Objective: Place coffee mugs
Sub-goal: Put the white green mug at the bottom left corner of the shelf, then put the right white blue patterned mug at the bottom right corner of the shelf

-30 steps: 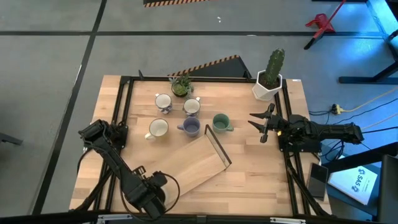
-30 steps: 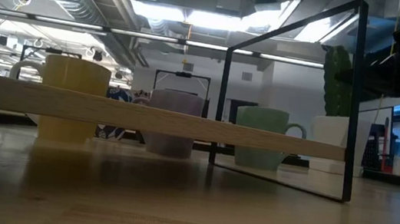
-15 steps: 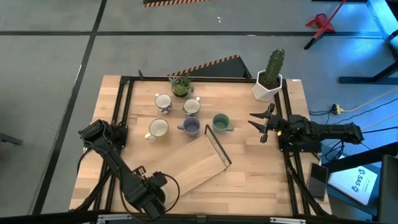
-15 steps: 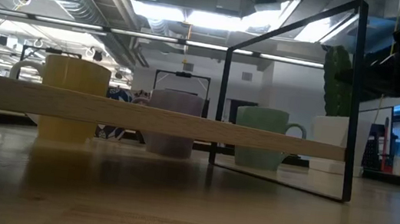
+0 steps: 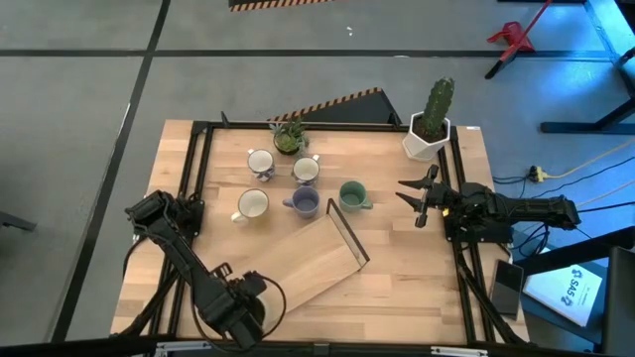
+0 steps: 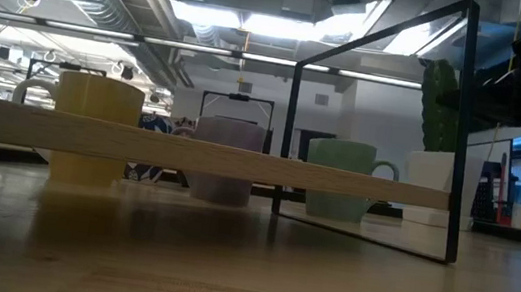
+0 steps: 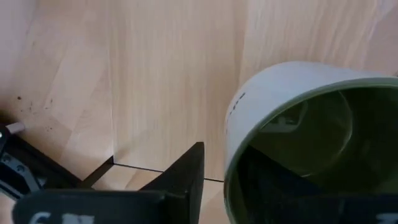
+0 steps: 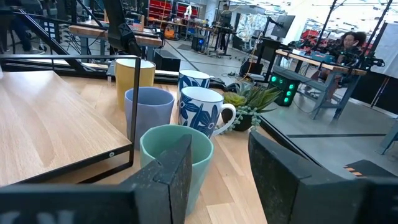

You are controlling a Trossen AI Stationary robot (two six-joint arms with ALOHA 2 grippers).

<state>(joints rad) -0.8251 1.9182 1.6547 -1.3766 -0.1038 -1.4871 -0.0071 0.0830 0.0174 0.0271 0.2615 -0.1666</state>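
Pale wood is forming the surface [image 5: 397, 268], with grey floor lying around it and a workshop room showing behind. The right gripper [image 5: 415, 198] is hovering with jaws partly open and holding nothing, the teal mug [image 5: 351, 194] standing just ahead of them among the other mugs [image 5: 276, 182]. The left gripper [image 5: 233, 312] is sitting at the near edge with an olive mug [image 7: 311, 143] between its jaws; I cannot tell whether they are gripping it.

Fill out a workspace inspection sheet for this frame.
Surface: wood table, black frame; board raised above it.
Job's things: five mugs clustered beside the board; sixth mug by the left end effector.
Clutter: cactus, small plant.
End effectors: right end effector open, near the teal mug.
Cables: yellow cable on the floor.
Surroundings: red stand; person at a desk.
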